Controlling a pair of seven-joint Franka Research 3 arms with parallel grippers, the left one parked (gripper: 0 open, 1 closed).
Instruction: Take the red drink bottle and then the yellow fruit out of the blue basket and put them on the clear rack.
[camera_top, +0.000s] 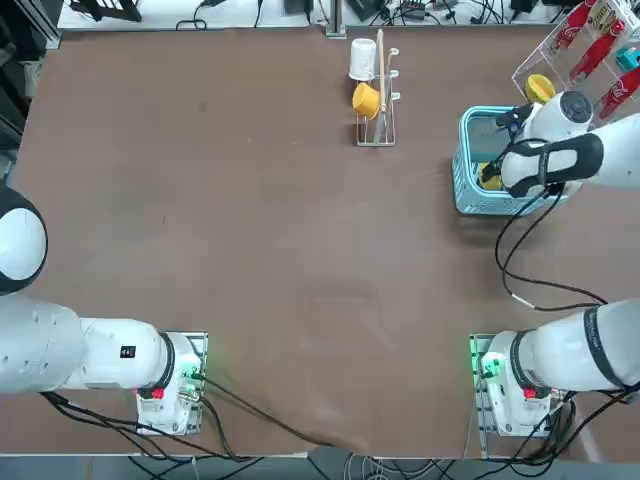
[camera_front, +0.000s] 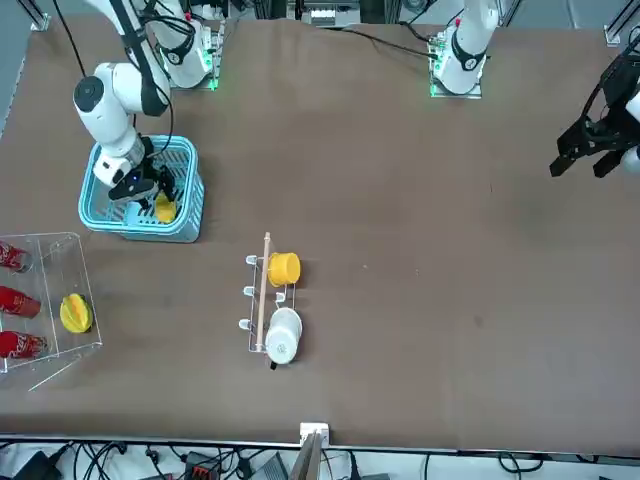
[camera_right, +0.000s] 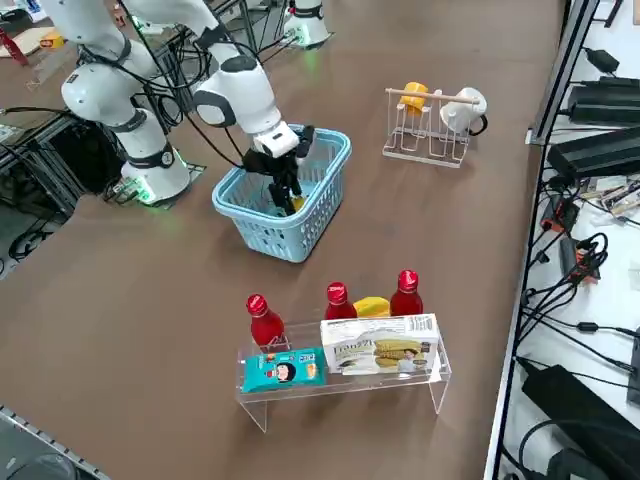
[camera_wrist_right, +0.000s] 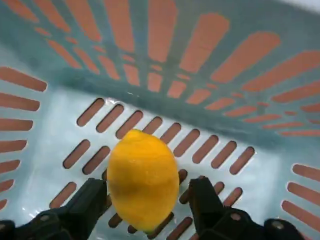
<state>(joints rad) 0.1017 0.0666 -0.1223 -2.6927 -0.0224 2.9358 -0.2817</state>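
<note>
Brown tabletop, slotted blue basket (camera_wrist_right: 150, 60), jaws (camera_wrist_right: 148, 200) flanking smooth yellow fruit (camera_wrist_right: 143, 178)

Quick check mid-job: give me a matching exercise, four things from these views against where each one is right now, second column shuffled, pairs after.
Things:
1. lemon
2. right gripper
3. red bottles
4. yellow cup

Places:
A. on the wire stand
B. standing on the clear rack
C. on the basket floor, between two fingers
D. lowered into the basket, fingers either side of the fruit

Pairs: 1-C, 2-D, 3-B, 4-A
</note>
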